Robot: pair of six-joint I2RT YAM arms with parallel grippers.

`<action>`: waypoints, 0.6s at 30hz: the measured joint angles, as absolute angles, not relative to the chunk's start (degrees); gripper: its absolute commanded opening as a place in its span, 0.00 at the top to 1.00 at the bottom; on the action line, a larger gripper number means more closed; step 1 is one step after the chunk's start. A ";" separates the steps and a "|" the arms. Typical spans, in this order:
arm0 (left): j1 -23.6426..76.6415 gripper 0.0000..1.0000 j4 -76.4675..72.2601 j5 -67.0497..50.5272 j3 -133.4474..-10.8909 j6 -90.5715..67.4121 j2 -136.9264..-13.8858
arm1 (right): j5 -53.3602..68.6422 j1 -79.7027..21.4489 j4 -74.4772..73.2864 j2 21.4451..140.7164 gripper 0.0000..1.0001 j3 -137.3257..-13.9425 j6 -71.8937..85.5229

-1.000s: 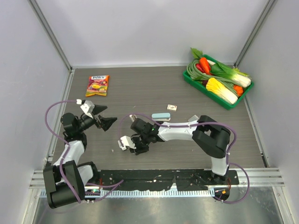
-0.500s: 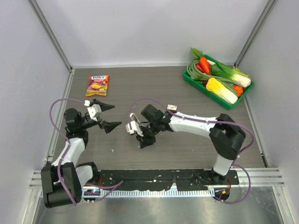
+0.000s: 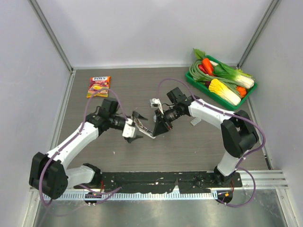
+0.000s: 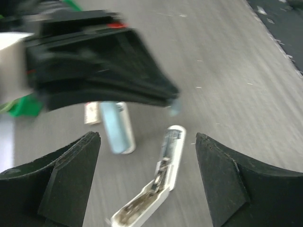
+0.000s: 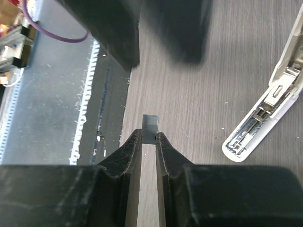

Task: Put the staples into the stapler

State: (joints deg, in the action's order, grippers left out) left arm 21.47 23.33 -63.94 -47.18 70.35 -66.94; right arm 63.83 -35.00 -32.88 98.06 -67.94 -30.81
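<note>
While left jaws gape by open stapler (image 4: 158,189), right jaws pinch staples (image 5: 150,126), perhaps; snack bag (image 3: 98,87) print illegible.

Left gripper (image 3: 137,126) and right gripper (image 3: 159,132) sit nose to nose at open stapler (image 3: 147,133), tight gap. Far-centre table (image 3: 142,90) is free. Snack bag (image 3: 98,86) and veg tray (image 3: 208,93) fill far corners.
</note>
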 measured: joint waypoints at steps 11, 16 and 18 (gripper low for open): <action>34.11 0.35 35.73 -50.68 -47.59 83.70 -71.88 | 70.85 -32.36 -34.35 97.49 0.78 -65.80 -30.76; 34.87 0.37 33.36 -49.91 -47.59 80.27 -72.12 | 72.31 -32.12 -34.39 97.51 0.78 -65.78 -31.03; 35.22 0.37 32.36 -49.82 -47.59 79.11 -72.29 | 72.77 -32.10 -34.39 97.56 0.78 -65.76 -31.11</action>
State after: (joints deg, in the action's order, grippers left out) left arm 35.22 32.36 -49.82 -47.59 79.11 -72.29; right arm 72.77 -32.10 -34.39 97.56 -65.76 -31.11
